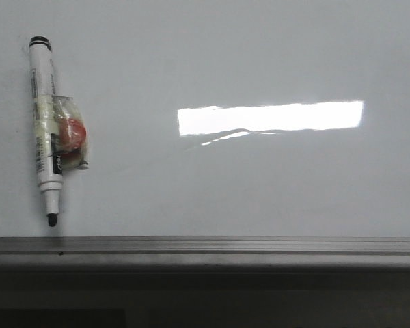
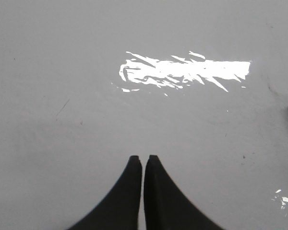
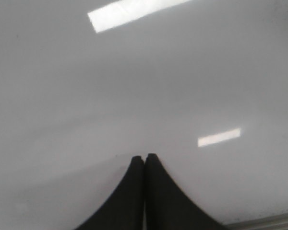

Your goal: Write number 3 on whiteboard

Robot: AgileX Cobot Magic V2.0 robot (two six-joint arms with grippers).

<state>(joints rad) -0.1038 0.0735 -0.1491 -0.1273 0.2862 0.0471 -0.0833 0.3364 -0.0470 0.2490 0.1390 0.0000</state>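
Whiteboard (image 1: 260,184), unmarked, fills frame; uncapped black marker (image 1: 44,130) lies at left, ungrasped; left gripper (image 2: 143,158) and right gripper (image 3: 144,156) clenched empty; jaws to be released, barrel taken mid-length.

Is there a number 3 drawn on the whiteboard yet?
No, in the front view the whiteboard is blank, showing only a light reflection and a marker lying at its left.

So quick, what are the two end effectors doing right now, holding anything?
Left end effector: closed, holding nothing, over the bare whiteboard.
Right end effector: closed, holding nothing.
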